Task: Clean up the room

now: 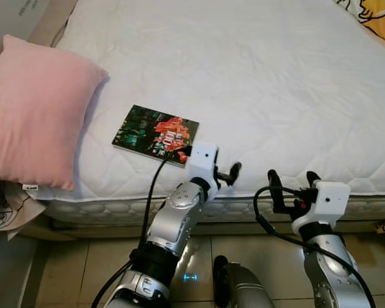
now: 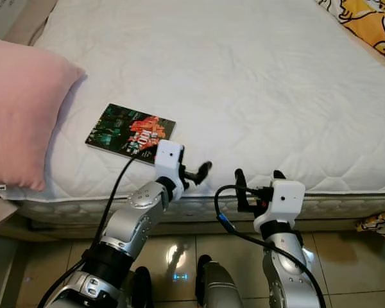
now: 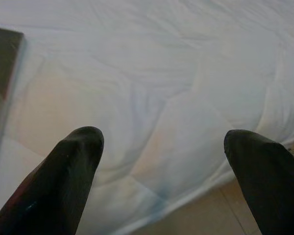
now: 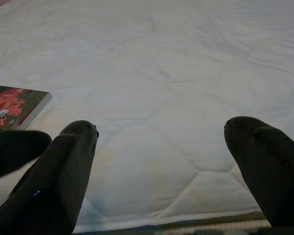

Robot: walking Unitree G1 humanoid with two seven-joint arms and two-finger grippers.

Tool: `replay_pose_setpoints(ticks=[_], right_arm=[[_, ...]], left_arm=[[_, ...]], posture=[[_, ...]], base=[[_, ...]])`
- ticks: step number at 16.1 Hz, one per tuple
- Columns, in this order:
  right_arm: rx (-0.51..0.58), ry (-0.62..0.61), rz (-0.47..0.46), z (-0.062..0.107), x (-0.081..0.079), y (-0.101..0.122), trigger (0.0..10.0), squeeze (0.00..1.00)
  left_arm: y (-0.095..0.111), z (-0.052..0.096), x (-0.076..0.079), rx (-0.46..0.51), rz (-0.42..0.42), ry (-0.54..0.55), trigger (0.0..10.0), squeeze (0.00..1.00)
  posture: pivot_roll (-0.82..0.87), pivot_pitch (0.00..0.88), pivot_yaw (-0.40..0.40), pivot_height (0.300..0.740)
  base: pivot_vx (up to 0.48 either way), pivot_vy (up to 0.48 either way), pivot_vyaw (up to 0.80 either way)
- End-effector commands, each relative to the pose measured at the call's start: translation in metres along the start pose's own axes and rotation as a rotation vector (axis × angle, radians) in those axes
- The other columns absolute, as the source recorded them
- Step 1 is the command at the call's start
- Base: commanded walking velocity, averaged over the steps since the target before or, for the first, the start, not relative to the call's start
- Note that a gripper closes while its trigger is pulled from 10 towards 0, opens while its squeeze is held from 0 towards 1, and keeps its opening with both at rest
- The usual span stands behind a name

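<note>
Mattress (image 1: 263, 83), white and quilted, spans most of the head views from the upper left to the right edge. Its front edge runs across the lower half of the frame, with tiled floor (image 1: 83, 263) below.

Book (image 1: 156, 135): lies flat on the mattress, left of centre, near the front edge. Cover is dark green with a red and orange figure. It is closed and nothing grips it.

Pink pillow (image 1: 32, 109): at the left of the frame, resting on the mattress's left end, just beside the book but not touching it.

Yellow patterned cloth (image 2: 366, 25): upper right corner, on the mattress.

Papers with a printed drawing (image 1: 3, 208): lower left, below the pillow, off the bed.

My left gripper (image 1: 228, 174): at lower centre, over the front edge of the mattress, just right of the book's near corner. My left wrist view shows the jaws apart, with bare quilting between them and the book's edge at the left border. They hold nothing.

My right gripper (image 1: 292, 186): lower right of centre, at the mattress's front edge, well right of the book. Jaws apart and empty; my right wrist view shows the book (image 4: 12, 105) at the left, with a dark finger of the left gripper (image 4: 14, 147) below it.
</note>
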State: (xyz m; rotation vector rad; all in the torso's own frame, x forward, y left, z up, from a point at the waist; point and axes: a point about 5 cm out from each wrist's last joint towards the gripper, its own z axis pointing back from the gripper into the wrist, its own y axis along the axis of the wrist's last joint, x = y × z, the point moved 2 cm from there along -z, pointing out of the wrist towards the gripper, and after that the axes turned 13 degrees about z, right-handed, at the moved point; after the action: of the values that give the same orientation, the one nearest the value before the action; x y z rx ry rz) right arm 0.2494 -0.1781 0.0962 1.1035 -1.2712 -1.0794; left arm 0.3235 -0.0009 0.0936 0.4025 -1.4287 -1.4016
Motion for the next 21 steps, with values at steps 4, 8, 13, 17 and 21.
replay_pose_setpoints(ticks=[4,8,13,17,21], right_arm=[[-0.006,-0.015,-0.001,0.000,0.001,-0.004,10.0,0.16],[-0.017,0.014,0.015,0.023,-0.005,-0.009,10.0,0.16],[-0.049,-0.019,0.040,0.046,0.002,-0.013,10.0,0.16],[-0.067,-0.031,0.050,0.050,0.007,-0.015,10.0,0.16],[-0.068,-0.005,0.038,0.044,0.002,-0.016,10.0,0.16]], left_arm=[[-0.007,-0.001,-0.004,0.027,-0.191,0.036,10.0,0.00],[0.002,-0.002,-0.059,0.009,-0.341,0.201,10.0,0.00],[0.019,-0.013,-0.068,0.020,-0.353,0.250,10.0,0.00],[0.046,-0.007,-0.085,0.122,-0.288,0.302,10.0,0.00],[0.039,0.010,-0.119,0.074,-0.368,0.400,10.0,0.00]], posture=[[-0.14,0.189,0.018,0.736],[-0.17,0.199,0.026,0.736],[-0.24,0.211,0.045,0.736],[-0.23,0.215,0.039,0.736],[-0.20,0.215,0.022,0.736]], base=[[0.000,0.000,0.00],[0.000,0.000,0.00],[0.000,0.000,0.00],[0.000,0.000,0.00],[0.000,0.000,0.00]])
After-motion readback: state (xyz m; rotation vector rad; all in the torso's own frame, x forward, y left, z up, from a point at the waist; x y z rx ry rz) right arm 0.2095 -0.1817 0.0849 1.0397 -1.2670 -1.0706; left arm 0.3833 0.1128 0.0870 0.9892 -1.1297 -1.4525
